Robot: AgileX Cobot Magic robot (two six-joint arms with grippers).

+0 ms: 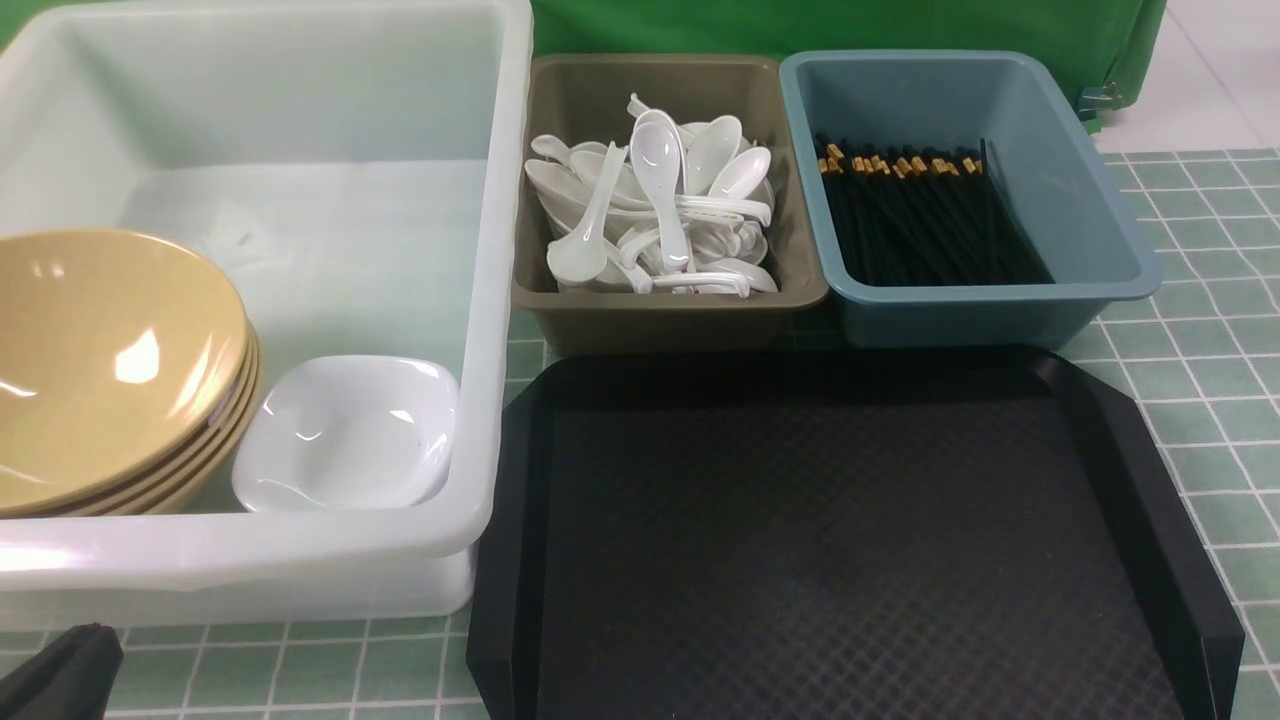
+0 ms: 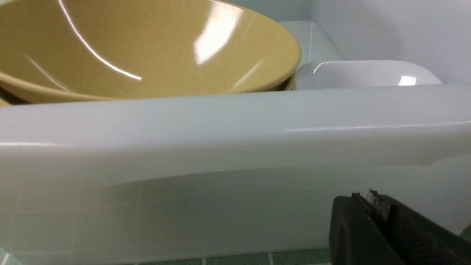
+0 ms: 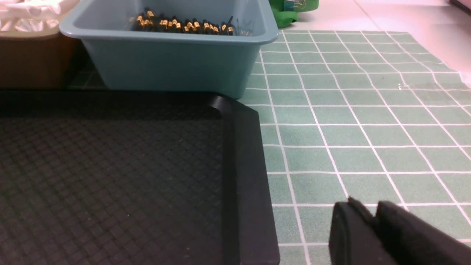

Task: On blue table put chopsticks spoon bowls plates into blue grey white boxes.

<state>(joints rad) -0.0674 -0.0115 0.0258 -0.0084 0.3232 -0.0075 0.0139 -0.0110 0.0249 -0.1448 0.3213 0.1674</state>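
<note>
Looking bright and evenly lit in the front view. Catching hard white glare on the top yellow bowl (image 1: pixel 120 370), with smaller glints on the white dish (image 1: pixel 345 430) and the spoons (image 1: pixel 660 190). Shining near the lower left on the rim of the white tub (image 1: pixel 250 540). Falling into dark shade along the far edge of the black tray (image 1: pixel 850 530). Washing out toward pale pink beyond the counter (image 3: pixel 360 147) in the right wrist view, and blurring softly at the end effector (image 3: pixel 368 217). Showing a broad, blown-out reflection inside the bowl in the left wrist view.
</note>
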